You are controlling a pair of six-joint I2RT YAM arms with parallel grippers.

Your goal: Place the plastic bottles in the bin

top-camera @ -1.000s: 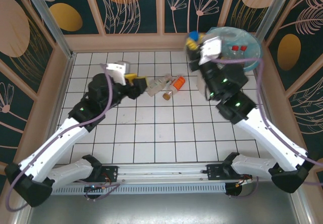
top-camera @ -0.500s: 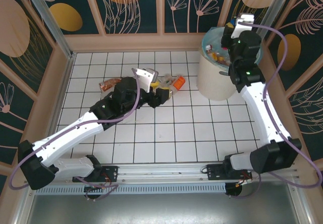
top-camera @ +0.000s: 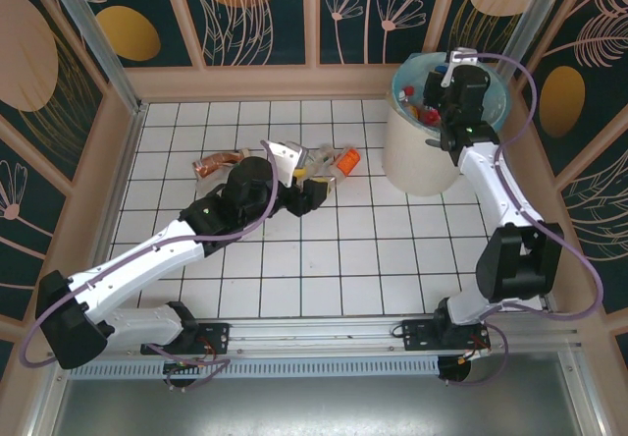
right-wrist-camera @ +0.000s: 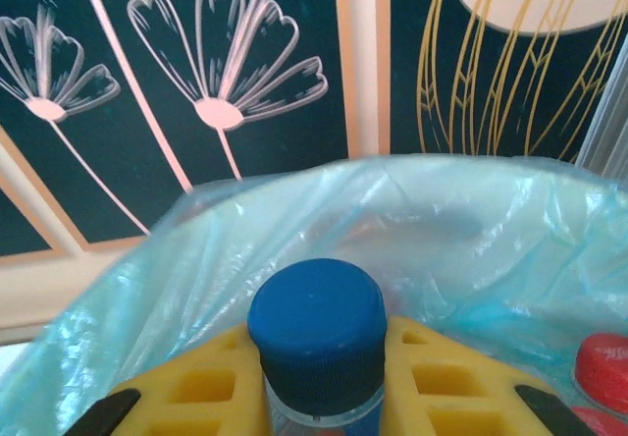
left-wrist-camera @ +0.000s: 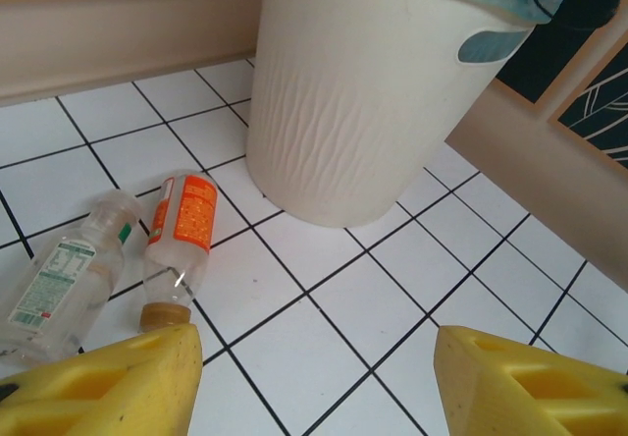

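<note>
White tiled floor, floral walls, left gripper parted, empty, right gripper clamping blue-capped bottle

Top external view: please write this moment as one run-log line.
right gripper: shut on blue-capped bottle, over bin | left gripper: open, near orange-label bottle

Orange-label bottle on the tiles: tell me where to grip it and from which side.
Probably its labelled middle, from above, jaws across the width: the orange-label bottle lies flat on its side. Mind the clear bottle close beside it.
</note>
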